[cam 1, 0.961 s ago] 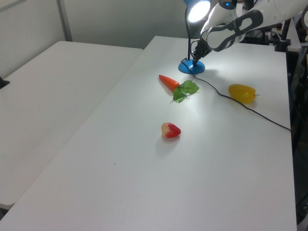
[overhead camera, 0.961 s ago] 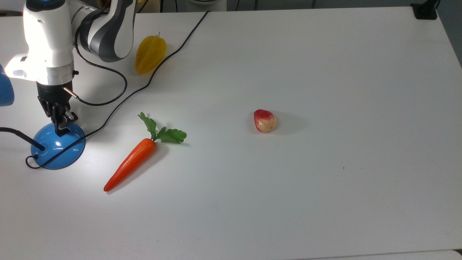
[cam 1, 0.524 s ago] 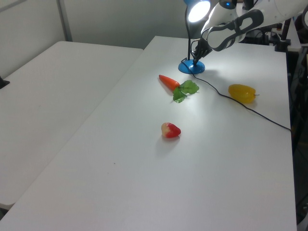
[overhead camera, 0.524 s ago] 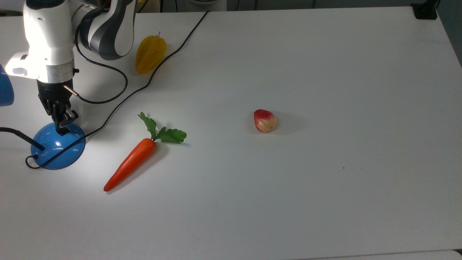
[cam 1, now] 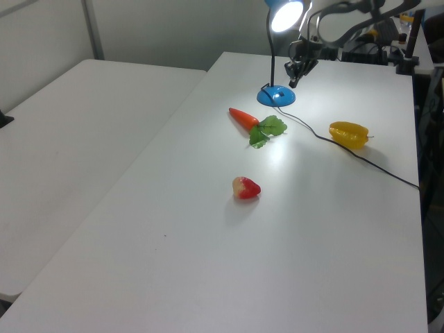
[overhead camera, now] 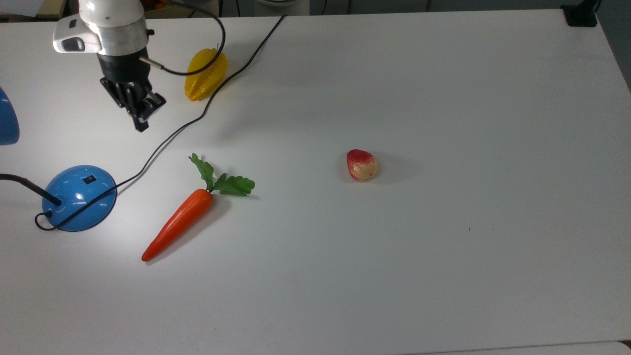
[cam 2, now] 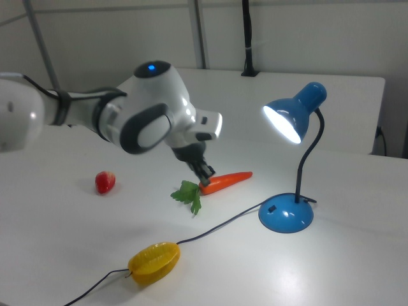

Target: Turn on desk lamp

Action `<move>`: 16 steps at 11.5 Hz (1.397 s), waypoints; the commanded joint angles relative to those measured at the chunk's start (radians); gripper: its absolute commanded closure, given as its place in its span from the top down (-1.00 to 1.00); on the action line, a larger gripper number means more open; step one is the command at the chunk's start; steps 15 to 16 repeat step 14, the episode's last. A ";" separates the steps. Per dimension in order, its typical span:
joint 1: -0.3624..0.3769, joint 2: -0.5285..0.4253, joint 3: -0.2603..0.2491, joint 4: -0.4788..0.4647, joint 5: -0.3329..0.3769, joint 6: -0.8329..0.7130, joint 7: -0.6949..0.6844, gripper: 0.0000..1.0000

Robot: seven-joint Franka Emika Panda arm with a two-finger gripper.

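The blue desk lamp stands lit, its shade (cam 2: 294, 115) glowing white over the dome base (cam 2: 287, 217). A small black switch (overhead camera: 89, 180) sits uncovered on top of the base (overhead camera: 79, 199). My gripper (overhead camera: 141, 121) hangs shut above the table, with nothing in it. In the top view it is well to the upper right of the base, apart from it and near the lamp's black cord (overhead camera: 167, 135). The left view has the gripper (cam 1: 292, 78) just above and to the right of the base (cam 1: 276, 96), under the bright shade (cam 1: 286, 14).
A yellow starfruit (overhead camera: 206, 74) lies close to my gripper, on the top view's right of it. An orange carrot (overhead camera: 180, 222) with green leaves lies right of the lamp base. A red strawberry (overhead camera: 362, 165) sits mid-table. The white table (overhead camera: 443, 246) stretches wide to the top view's right.
My gripper has lifted off the lamp base and moved up and to the right in the top view, toward the starfruit. The switch now shows uncovered.
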 commanded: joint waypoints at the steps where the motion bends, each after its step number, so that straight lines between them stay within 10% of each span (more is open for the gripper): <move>1: 0.092 -0.192 -0.008 -0.056 -0.035 -0.307 -0.006 -0.99; 3: 0.125 -0.235 -0.007 0.025 -0.041 -0.553 -0.017 -0.93; 4: 0.131 -0.243 -0.005 0.066 -0.041 -0.642 -0.059 -0.55; 6: 0.117 -0.240 -0.005 0.111 -0.031 -0.745 -0.405 0.99; 16: 0.058 -0.215 -0.014 0.242 -0.037 -0.835 -0.466 1.00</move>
